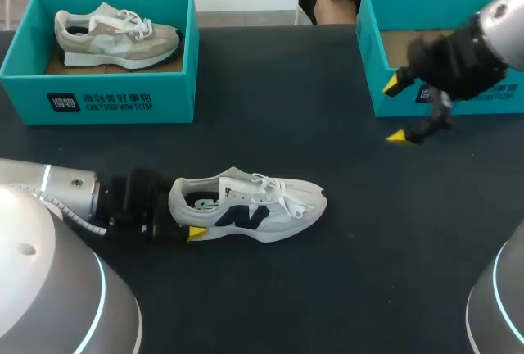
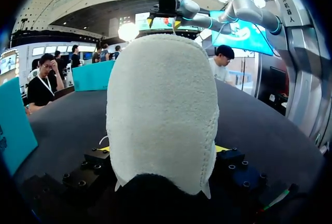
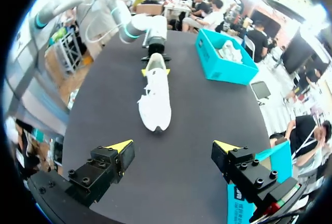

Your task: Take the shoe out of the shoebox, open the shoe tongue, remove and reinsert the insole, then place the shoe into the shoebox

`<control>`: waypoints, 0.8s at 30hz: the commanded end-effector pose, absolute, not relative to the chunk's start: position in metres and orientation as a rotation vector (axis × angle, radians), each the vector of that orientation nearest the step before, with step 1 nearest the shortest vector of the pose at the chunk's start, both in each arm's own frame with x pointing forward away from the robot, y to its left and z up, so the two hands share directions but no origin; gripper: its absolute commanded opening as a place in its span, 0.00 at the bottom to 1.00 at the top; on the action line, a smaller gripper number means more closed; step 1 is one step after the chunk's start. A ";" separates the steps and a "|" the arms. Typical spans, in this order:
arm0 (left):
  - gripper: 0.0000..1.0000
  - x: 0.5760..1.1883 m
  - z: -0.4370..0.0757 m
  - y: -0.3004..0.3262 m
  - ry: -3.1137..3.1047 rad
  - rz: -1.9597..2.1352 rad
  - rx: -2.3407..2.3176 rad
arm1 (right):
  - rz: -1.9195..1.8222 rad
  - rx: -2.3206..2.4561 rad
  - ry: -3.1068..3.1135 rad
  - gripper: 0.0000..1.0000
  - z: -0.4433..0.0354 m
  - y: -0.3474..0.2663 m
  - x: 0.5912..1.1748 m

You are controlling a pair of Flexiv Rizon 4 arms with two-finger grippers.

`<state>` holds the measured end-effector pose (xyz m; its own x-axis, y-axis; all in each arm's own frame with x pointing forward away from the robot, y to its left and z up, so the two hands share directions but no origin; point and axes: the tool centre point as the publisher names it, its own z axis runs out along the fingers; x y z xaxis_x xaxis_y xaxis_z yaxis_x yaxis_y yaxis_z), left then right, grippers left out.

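Gripping shoe [image 1: 250, 206] heel with left tool [image 1: 182, 216] at 7 o'clock; holding right tool [image 1: 396, 111] wide beside box [image 1: 368, 59] at 2 o'clock.

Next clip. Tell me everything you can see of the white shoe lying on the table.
The white shoe is a low sneaker of fabric-like material, with white laces, a pale sole and a dark logo on its side. Its fuzzy heel fills the left wrist view. It stands upright on its sole on the dark table, outside both shoeboxes, with its toe towards the robot's right. The left gripper clamps its heel, one finger on each side. Nothing else touches it. A dark mark shows inside the opening.
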<state>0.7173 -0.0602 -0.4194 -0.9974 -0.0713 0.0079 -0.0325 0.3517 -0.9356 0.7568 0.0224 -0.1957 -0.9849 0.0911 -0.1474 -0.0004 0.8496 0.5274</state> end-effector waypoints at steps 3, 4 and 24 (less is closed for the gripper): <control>0.00 0.717 -0.423 -0.062 2.553 -1.768 -0.099 | 0.682 0.820 2.708 1.00 -0.209 0.081 0.790; 0.00 0.717 -0.423 -0.062 2.553 -1.768 -0.099 | 0.663 0.915 2.677 1.00 -0.211 0.091 0.790; 0.00 0.717 -0.423 -0.062 2.553 -1.768 -0.099 | 0.721 1.175 2.583 1.00 -0.213 0.113 0.810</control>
